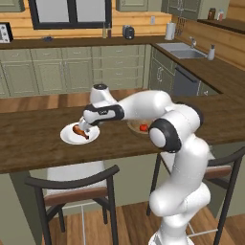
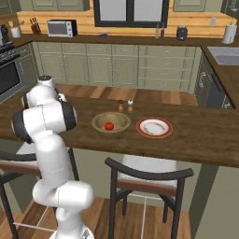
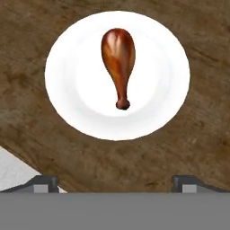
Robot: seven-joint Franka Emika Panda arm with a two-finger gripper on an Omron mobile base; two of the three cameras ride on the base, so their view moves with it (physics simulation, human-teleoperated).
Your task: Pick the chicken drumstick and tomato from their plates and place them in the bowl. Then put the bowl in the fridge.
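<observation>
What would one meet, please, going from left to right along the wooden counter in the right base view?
The robot's white arm → the round light-brown wooden bowl holding the small red tomato → the whitish, red-rimmed round plate.

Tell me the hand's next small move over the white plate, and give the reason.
Probably move left in the left base view while lowering to the glossy orange-brown chicken drumstick. The hand hovers open above the round white plate, where the drumstick lies untouched, while the red tomato already sits in the light-brown wooden bowl.
</observation>
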